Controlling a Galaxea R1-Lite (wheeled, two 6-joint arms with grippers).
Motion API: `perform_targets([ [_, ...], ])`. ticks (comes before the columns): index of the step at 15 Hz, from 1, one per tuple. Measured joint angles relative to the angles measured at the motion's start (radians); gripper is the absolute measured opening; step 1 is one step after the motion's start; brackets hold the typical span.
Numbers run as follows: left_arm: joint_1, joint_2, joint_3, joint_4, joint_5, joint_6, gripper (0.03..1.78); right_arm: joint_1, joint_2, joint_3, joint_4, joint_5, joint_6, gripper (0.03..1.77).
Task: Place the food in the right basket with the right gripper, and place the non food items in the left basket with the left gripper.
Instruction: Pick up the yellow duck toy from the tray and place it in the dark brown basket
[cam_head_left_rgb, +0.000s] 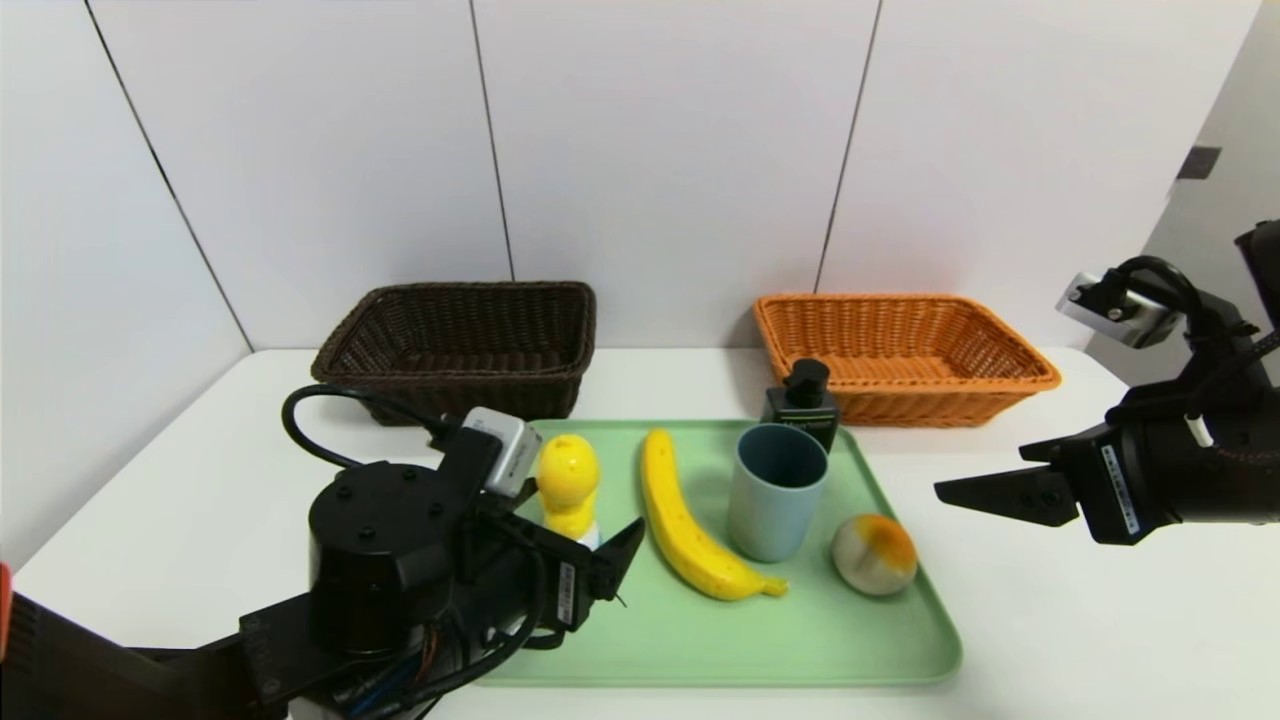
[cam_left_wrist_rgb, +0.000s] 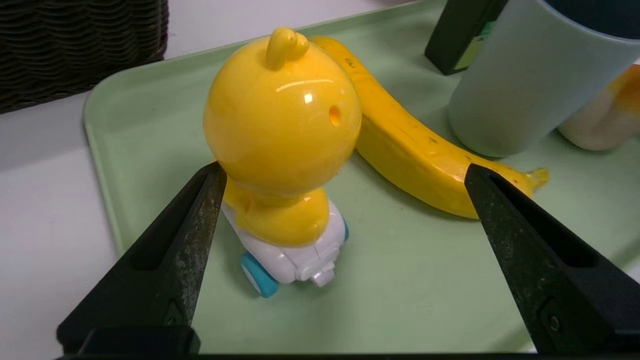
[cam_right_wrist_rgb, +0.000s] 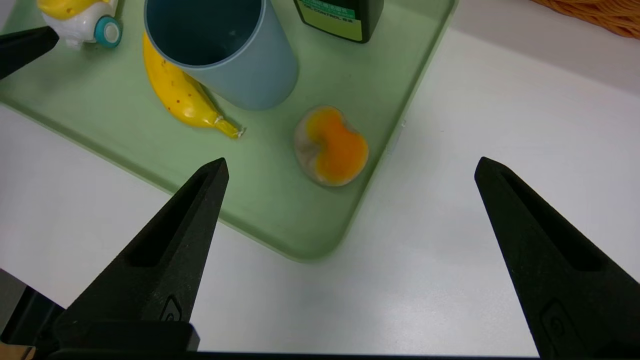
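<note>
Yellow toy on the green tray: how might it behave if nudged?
The yellow toy would probably roll, given its blue wheels. Its big round head above a small white base suggests it could tip, and the glossy surface may be slippery.

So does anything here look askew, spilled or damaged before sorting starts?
Nothing stands out: the toy and cup stand upright, and the banana looks intact. No spill shows on the tray.

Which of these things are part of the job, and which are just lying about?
Part of the job:
- yellow toy
- banana
- cup
- pump bottle
- round fruit
- dark basket
- orange basket

Just there:
- green tray, merely holding the items
</note>
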Motion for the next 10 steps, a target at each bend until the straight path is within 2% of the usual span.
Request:
perform_targets([
  [10, 0.014, 0.072, 0.0, -0.018, 0.044, 0.045, 1.69, 0.0, 0.001, 0.029, -0.001, 0.007, 0.002, 1.7],
])
